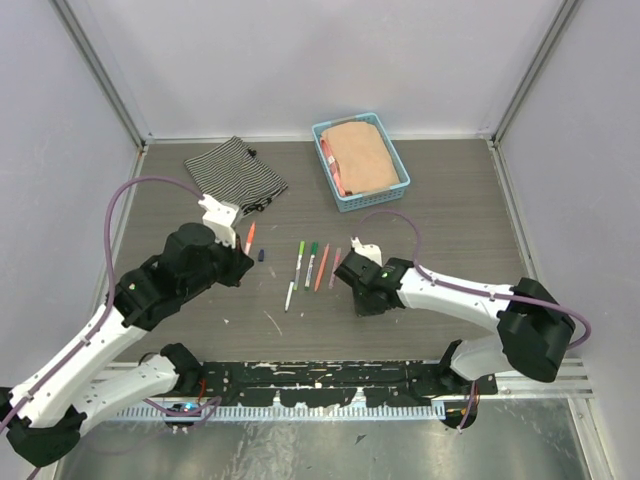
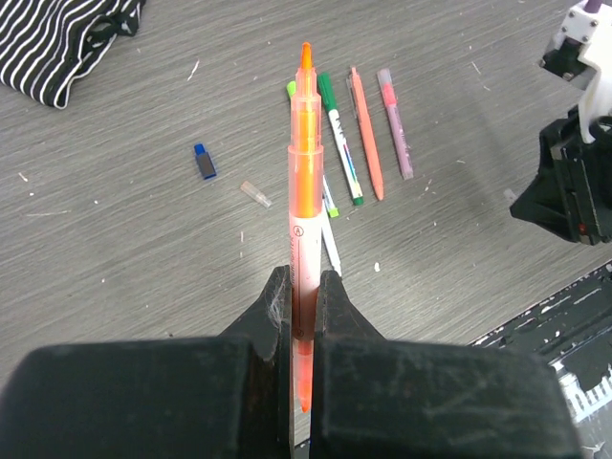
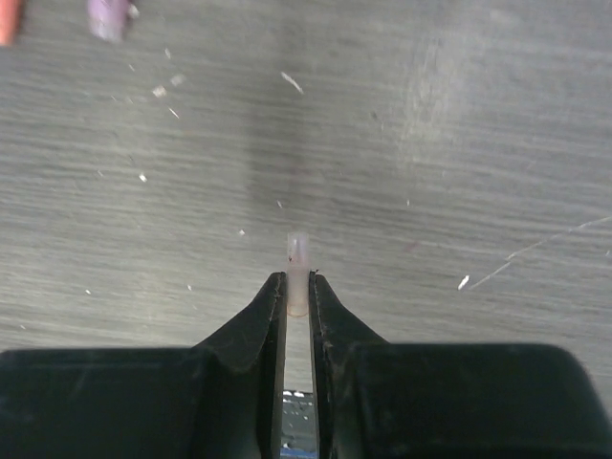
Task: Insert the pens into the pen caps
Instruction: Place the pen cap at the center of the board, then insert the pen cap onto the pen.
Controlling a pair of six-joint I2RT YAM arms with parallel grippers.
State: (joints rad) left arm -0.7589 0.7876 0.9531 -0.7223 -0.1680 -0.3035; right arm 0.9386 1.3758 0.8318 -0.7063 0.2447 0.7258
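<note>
Left pincer: the left pincer (image 2: 304, 287) is clenched on an orange pen (image 2: 306, 191), gripping low on its white barrel, so most of the pen juts out ahead with its orange tip foremost.
Right pincer: the right pincer (image 3: 297, 287) is clenched on a pale cap (image 3: 298, 253), pinched only at the fingertips, just above the worktop (image 1: 450, 220).
Where the two sit: the pincers are well apart, with the row of loose pens (image 1: 311, 264) lying between them.
Other caps: a blue cap (image 2: 204, 162) and a clear cap (image 2: 256, 194) lie loose on the worktop, left of the row.
Risk, aim: the cap's mouth is small. If the pen arrives a little off line, I expect the tip to hit the rim and miss.
Risk, grip on cap: with so little of it held, a push could twist it or pop it free.
Risk, grip on pen: the long overhang could let the pen tilt or slide back when pressed.
Risk, clutter: an arm crossing low could scatter the loose pens.
Risk, match: I cannot tell which end of the cap is open, or whether it fits this pen.
Basket: a blue basket (image 1: 372, 200) at the back holds a folded tan cloth (image 1: 360, 155).
Beside it: a striped cloth (image 1: 233, 172) lies on the worktop, outside the basket.
</note>
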